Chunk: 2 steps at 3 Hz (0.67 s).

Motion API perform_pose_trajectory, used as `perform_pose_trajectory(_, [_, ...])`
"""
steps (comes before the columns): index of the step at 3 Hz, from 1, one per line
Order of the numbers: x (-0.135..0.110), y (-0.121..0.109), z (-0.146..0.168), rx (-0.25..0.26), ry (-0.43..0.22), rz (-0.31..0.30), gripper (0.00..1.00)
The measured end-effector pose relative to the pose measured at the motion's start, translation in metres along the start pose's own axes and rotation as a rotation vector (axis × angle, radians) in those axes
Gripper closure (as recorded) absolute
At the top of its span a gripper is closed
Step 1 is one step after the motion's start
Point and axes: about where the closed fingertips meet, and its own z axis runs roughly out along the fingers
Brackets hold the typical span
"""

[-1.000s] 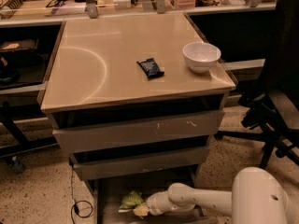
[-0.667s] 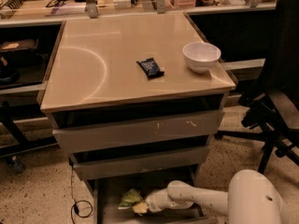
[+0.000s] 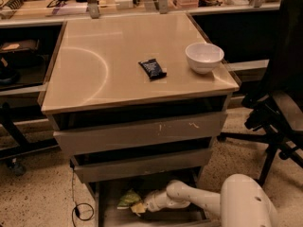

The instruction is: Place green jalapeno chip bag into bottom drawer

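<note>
The green jalapeno chip bag [image 3: 128,198] lies crumpled on the floor of the open bottom drawer [image 3: 105,212], below the two upper drawers. My white arm reaches in from the lower right. My gripper [image 3: 141,206] is inside the drawer, right against the bag's right edge. The bag's lower part and the gripper tips overlap in the dim drawer.
On the beige cabinet top [image 3: 94,70] lie a small dark blue packet [image 3: 152,69] and a white bowl [image 3: 204,57]. A black office chair [image 3: 279,103] stands at the right. A cable [image 3: 81,211] loops on the floor at the left. Cluttered shelves run behind.
My arm has reached a little further left into the drawer. The bag has moved a little left with my gripper.
</note>
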Motion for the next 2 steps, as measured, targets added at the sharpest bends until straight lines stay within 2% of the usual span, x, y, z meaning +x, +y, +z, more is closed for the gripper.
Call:
perform_pose_trajectory(1, [-0.0008, -0.0013, -0.0002, 0.002, -0.001, 0.0, 0.81])
perform_pose_trajectory(2, [-0.0007, -0.0012, -0.0001, 0.002, -0.001, 0.0, 0.58])
